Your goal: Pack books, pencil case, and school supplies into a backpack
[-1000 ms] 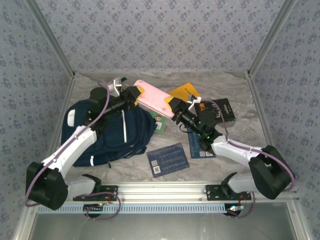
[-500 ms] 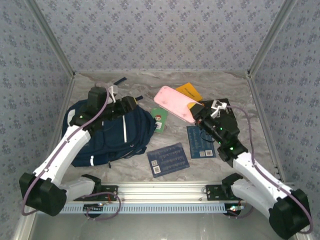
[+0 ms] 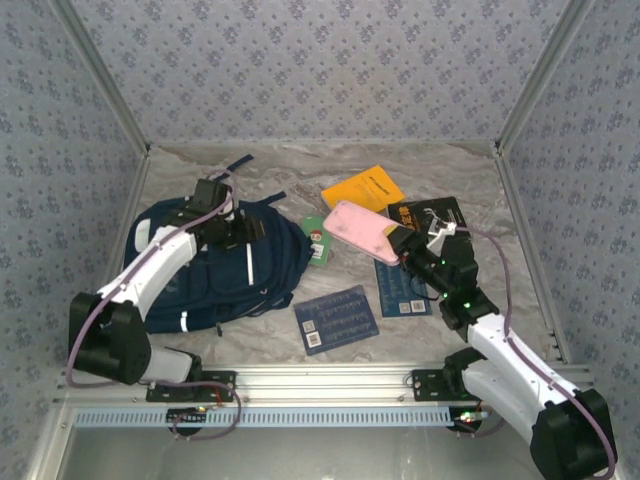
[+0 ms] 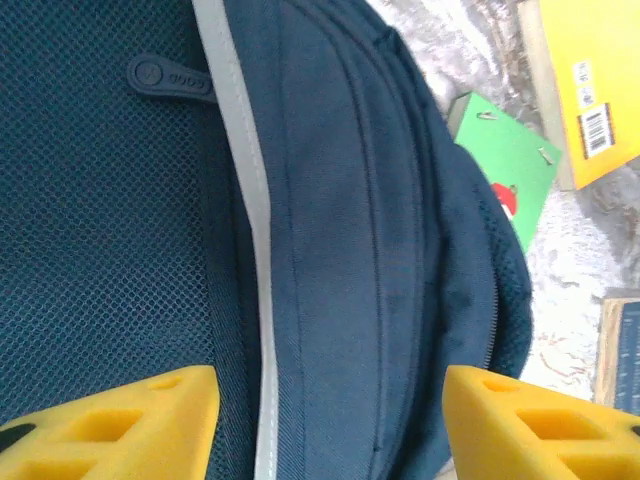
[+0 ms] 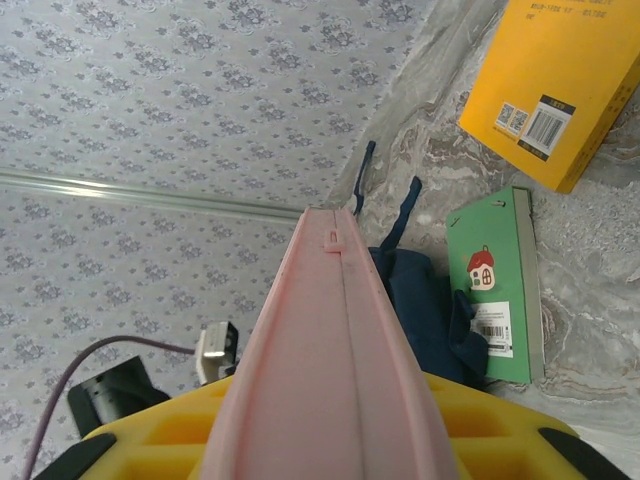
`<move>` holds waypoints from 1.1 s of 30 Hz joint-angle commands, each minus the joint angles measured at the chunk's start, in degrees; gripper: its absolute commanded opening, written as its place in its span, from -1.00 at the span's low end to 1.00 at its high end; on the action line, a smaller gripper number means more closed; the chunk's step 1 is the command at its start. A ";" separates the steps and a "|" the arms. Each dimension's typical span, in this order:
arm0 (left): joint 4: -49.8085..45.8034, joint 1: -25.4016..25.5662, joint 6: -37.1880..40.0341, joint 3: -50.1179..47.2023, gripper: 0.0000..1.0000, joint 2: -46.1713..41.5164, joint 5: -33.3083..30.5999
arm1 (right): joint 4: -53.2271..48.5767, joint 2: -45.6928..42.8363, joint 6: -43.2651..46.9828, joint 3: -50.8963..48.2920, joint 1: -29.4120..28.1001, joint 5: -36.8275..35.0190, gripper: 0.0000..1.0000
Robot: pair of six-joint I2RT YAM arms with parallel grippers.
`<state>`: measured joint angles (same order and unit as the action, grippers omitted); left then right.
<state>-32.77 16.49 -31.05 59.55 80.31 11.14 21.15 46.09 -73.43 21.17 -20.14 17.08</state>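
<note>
Marbled tabletop [image 3: 300,170]: your left gripper [image 4: 328,425] sits spread over the backpack [image 3: 272,258]; your right gripper [image 3: 402,246] pinches the pink pencil case [image 3: 358,230].

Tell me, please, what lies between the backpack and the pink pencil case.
The small green pack lies there, right at the edge of the backpack and short of the pencil case; the top external view shows it.

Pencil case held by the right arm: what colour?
The pencil case is pale pink; right wrist view shows it best.
</note>
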 commanded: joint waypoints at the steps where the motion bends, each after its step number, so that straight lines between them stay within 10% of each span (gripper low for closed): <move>1: 1.13 -0.23 1.62 0.88 0.16 3.08 1.73 | 3.36 -1.50 0.22 -0.99 1.03 2.68 -0.41; 14: 8.20 0.41 1.33 0.28 -0.26 10.29 9.54 | 3.98 -2.77 -0.22 -4.41 4.27 5.15 -0.46; 21: 2.66 0.34 5.06 5.55 -1.00 12.59 9.97 | 3.35 -3.25 0.04 -4.05 5.64 7.29 -0.49; 33: -19.19 1.53 15.26 23.69 -1.00 1.38 10.75 | -14.58 -6.90 13.89 3.94 5.90 7.17 -0.50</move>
<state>-46.11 17.02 -20.14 78.32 87.09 18.70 10.41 40.38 -65.69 20.58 -14.59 23.42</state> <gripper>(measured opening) 0.041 0.334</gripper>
